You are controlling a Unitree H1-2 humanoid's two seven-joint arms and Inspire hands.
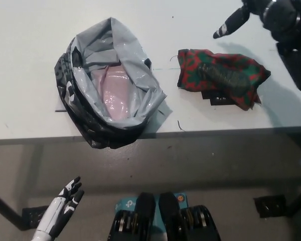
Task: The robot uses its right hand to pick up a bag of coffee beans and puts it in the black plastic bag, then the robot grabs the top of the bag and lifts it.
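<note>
Right hand (271, 15) open, empty, above coffee bag (220, 76), plastic bag (108, 85) well left

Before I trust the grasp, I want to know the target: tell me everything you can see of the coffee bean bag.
The coffee bean bag is a soft, crumpled pouch printed red and green, with a dark patch across its middle. It lies flat on the white table, right of the black plastic bag and apart from it, over small dark marks. The right hand hovers beyond its far right corner, not touching.
</note>
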